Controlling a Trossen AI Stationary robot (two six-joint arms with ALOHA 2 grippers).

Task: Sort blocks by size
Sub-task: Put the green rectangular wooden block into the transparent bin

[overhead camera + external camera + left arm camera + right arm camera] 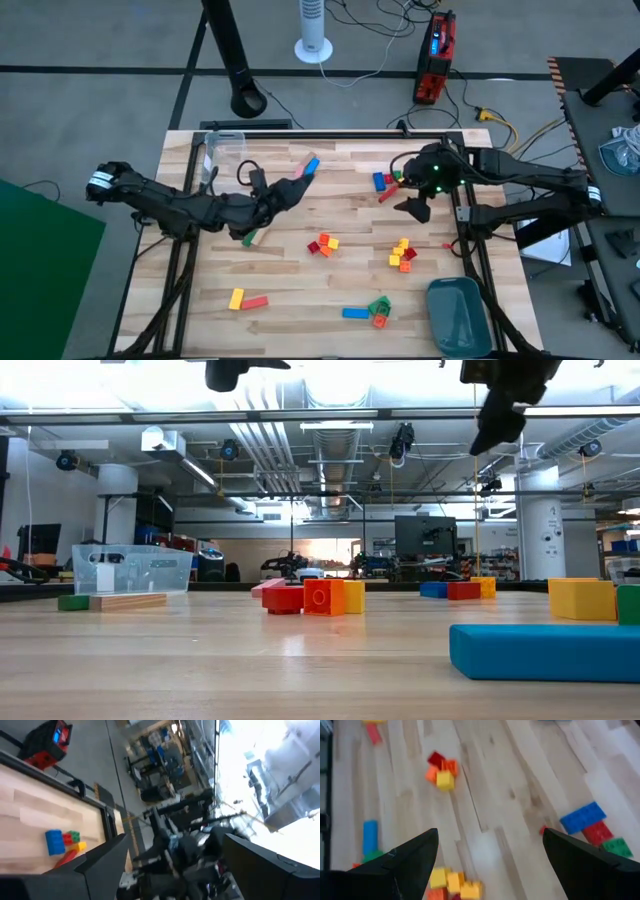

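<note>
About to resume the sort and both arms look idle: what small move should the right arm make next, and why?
Probably lower the right end effector toward the blue, red and green blocks beside it. It hangs open and empty above the table, and that cluster is its nearest pile. The left end effector is also open, near the pink and blue blocks.

Robotics lab or workshop, large open hall. Exposed ceiling ducts and pipes (300,445), strip lighting, white columns (540,520). Monitors (425,535) and cluttered benches in the background. Wooden surface (300,270) on a metal frame, grey floor, loose cables (370,40), a red power unit (436,58), white tower fan (313,30).
</note>
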